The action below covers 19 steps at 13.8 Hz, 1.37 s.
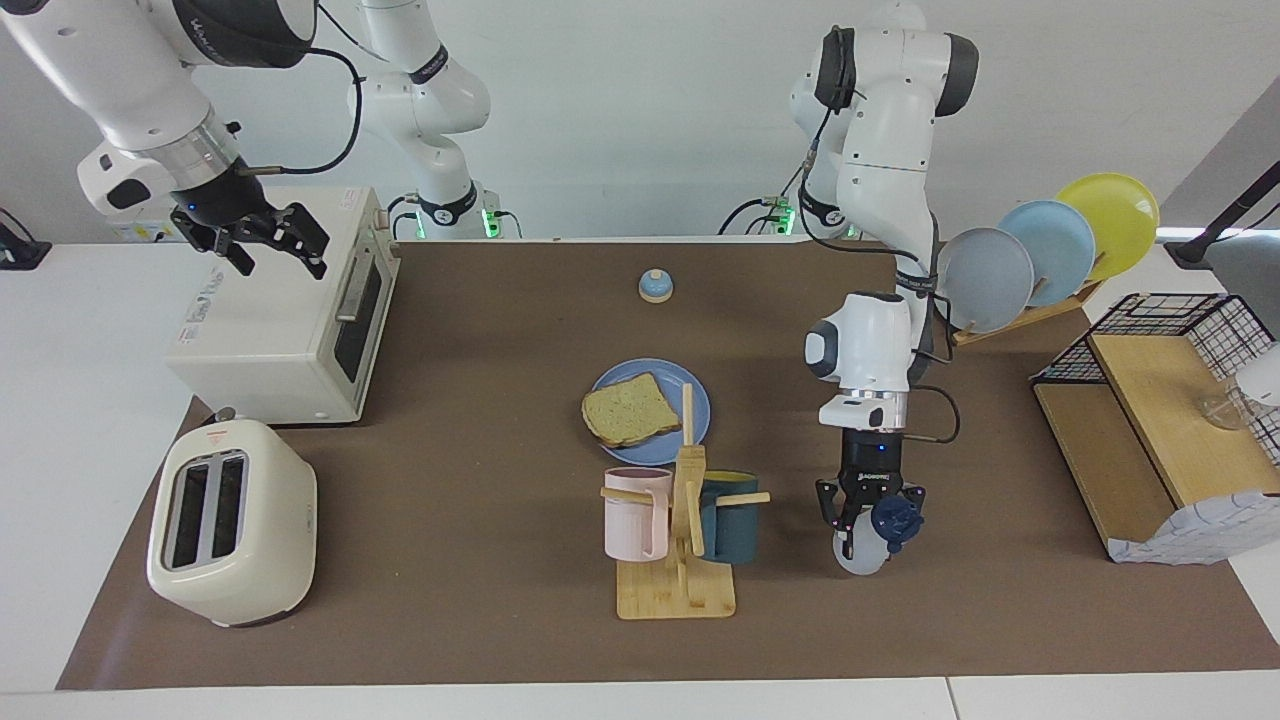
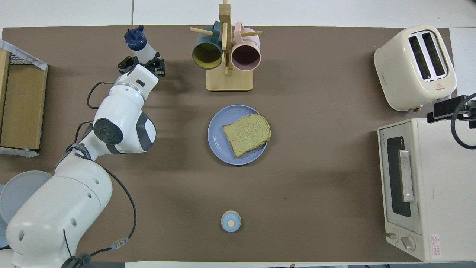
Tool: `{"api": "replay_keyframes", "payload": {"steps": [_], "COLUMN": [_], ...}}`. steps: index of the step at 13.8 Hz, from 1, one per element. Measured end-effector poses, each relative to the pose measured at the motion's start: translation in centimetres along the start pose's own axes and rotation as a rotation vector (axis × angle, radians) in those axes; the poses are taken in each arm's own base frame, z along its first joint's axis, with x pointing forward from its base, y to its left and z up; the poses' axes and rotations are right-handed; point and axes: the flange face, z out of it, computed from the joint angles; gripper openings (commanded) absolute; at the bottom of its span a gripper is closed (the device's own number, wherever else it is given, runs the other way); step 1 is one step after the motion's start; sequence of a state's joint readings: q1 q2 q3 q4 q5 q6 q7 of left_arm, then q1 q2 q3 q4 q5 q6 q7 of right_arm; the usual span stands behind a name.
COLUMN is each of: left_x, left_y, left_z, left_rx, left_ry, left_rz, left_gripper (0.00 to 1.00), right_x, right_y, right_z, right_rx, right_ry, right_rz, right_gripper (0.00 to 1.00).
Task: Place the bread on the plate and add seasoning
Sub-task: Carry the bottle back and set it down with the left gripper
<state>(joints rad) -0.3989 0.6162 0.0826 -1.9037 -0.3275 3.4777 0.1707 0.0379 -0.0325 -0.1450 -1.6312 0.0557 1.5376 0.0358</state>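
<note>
Left gripper [image 1: 868, 520] pinching seasoning bottle [image 1: 862, 545] beside mug tree [image 1: 685, 520]; right gripper [image 1: 272, 240], fingers spread, over toaster oven [image 1: 270, 330].

Open brown bench [image 2: 316, 178] all around the plate [image 2: 217, 137] on the robots' side and toward both ends, blocked only by the mug stand [image 2: 229, 56] just past the plate's farther edge and a small bell [image 2: 230, 221] close to the robots.
</note>
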Motion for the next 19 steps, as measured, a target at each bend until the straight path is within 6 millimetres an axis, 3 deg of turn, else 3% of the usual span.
{"api": "replay_keyframes", "payload": {"steps": [1, 3, 5, 7, 10, 13, 19], "left_x": [-0.2, -0.7, -1.5, -2.0, -2.7, -3.3, -4.0], "left_y": [0.2, 0.4, 0.4, 0.4, 0.3, 0.2, 0.1], "left_z": [0.1, 0.2, 0.5, 0.6, 0.6, 0.6, 0.6], "left_rx": [-0.003, -0.006, -0.005, -0.004, -0.002, 0.0, 0.002], "left_ry": [-0.004, -0.013, -0.027, -0.037, -0.051, -0.063, -0.077], "left_rz": [0.001, 0.003, 0.005, 0.007, 0.008, 0.01, 0.011], "left_gripper": [0.02, 0.3, 0.48, 0.8, 0.84, 0.98, 1.0], "right_x": [0.0, 0.0, 0.0, 0.0, 0.0, 0.0, 0.0], "right_y": [0.0, 0.0, 0.0, 0.0, 0.0, 0.0, 0.0], "right_z": [0.0, 0.0, 0.0, 0.0, 0.0, 0.0, 0.0], "right_rx": [0.0, 0.0, 0.0, 0.0, 0.0, 0.0, 0.0], "right_ry": [0.0, 0.0, 0.0, 0.0, 0.0, 0.0, 0.0], "right_rz": [0.0, 0.0, 0.0, 0.0, 0.0, 0.0, 0.0], "right_gripper": [1.0, 1.0, 1.0, 1.0, 1.0, 1.0, 1.0]}}
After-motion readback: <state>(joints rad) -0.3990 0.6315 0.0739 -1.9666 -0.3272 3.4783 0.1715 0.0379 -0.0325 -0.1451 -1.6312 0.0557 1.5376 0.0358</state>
